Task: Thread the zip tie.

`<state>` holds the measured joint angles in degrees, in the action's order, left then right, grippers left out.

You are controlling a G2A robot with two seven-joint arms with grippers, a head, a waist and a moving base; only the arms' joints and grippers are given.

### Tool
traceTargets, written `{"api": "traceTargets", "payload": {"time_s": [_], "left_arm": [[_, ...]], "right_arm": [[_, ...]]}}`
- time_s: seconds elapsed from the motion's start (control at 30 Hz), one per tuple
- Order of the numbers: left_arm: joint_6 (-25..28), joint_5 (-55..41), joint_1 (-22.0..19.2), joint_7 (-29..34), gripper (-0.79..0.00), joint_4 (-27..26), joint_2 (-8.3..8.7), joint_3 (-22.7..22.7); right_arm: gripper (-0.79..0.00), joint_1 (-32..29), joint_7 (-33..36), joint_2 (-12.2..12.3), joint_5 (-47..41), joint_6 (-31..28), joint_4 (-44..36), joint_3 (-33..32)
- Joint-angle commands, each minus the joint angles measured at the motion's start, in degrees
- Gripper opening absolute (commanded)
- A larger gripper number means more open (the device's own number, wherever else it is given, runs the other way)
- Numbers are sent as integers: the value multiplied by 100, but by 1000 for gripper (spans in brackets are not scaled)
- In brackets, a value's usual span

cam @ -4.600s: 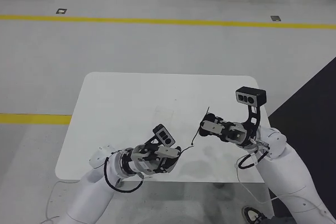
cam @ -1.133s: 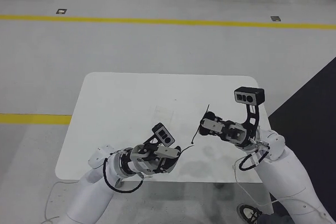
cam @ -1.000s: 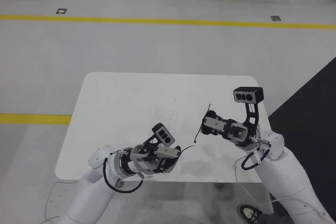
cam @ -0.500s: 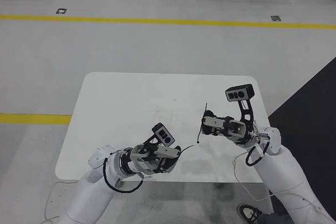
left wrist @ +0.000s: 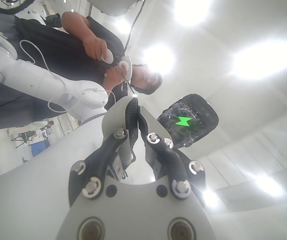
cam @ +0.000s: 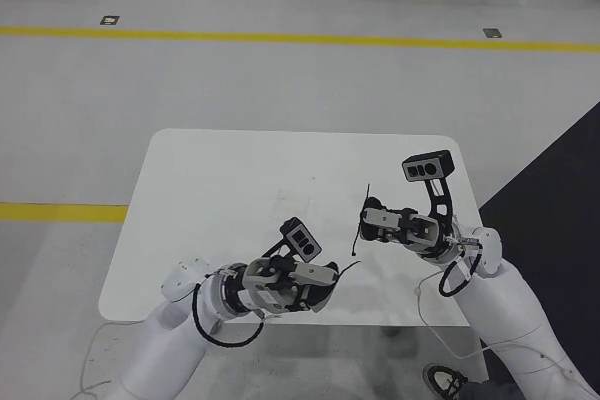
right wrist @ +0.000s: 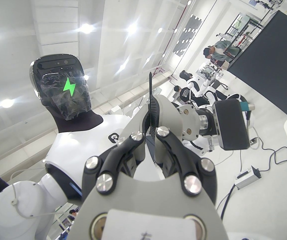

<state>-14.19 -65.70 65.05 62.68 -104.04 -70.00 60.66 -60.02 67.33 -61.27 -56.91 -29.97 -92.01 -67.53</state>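
Zip tie (right wrist: 150, 83) sticks out of the right gripper (right wrist: 152, 103), clamped tight on it above the table (cam: 230, 180); the left gripper (left wrist: 136, 106), likewise closed, nips a thin dark strand (cam: 348, 267).

A white table (cam: 230, 180) stands on a grey floor (cam: 280, 90). One yellow line (cam: 280, 38) runs across the floor beyond it, another (cam: 50, 212) at its left. A black panel (cam: 580, 160) stands just right of it. A power strip (right wrist: 247, 177) with a black cable (right wrist: 268, 169) lies on the floor.
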Motion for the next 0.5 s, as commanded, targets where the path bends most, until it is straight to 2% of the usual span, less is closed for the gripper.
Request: {"api": "traceTargets", "payload": {"time_s": [0.0, 0.47], "left_arm": [[37, 29, -21, -98, -785, 11, -8, -4], [101, -17, 91, -164, -785, 5, -13, 107]], "right_arm": [[-785, 0, 0, 0, 0, 0, 0, 0], [-785, 0, 0, 0, 0, 0, 0, 0]]}}
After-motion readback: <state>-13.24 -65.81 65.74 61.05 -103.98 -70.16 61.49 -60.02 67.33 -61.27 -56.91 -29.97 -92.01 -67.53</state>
